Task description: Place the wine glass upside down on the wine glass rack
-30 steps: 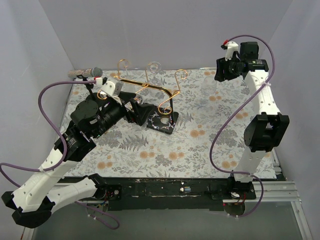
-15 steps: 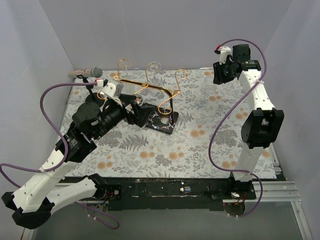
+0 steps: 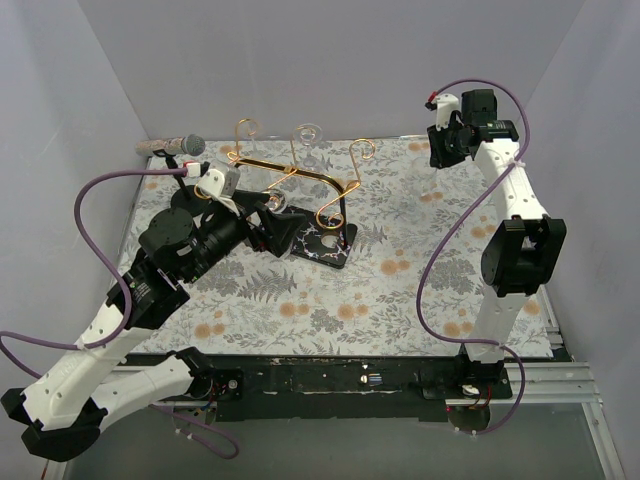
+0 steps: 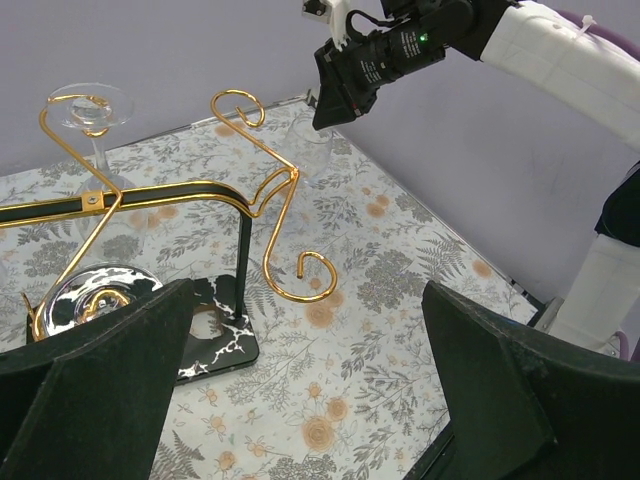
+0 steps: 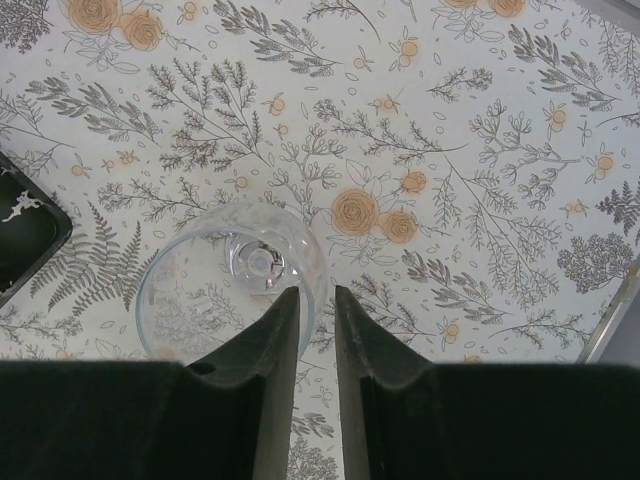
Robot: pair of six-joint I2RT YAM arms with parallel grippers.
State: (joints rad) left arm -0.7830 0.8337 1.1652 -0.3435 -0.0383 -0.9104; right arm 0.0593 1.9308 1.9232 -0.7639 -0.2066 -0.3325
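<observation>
1. The flowery desk (image 3: 400, 290) carried the wine glass rack (image 3: 290, 172);
2. The left tool (image 4: 308, 290) gaped wide and empty beside the rack, perhaps keeping clear;
3. The right tool (image 5: 314, 292) was closing on the rim of the upright wine glass (image 5: 225, 275), well away from the rack, probably to carry it.

A gold wire rack (image 3: 296, 172) on a black veined base (image 3: 330, 248) stands left of the middle of the flowered desk (image 3: 400, 290), nearer the far edge. The left arm reaches in from the near left corner, its gripper (image 3: 283, 228) just beside the base. The right gripper (image 3: 441, 148) hangs high over the far right corner; its fingers cannot be made out. A microphone (image 3: 178, 147) shows at the far left corner.
</observation>
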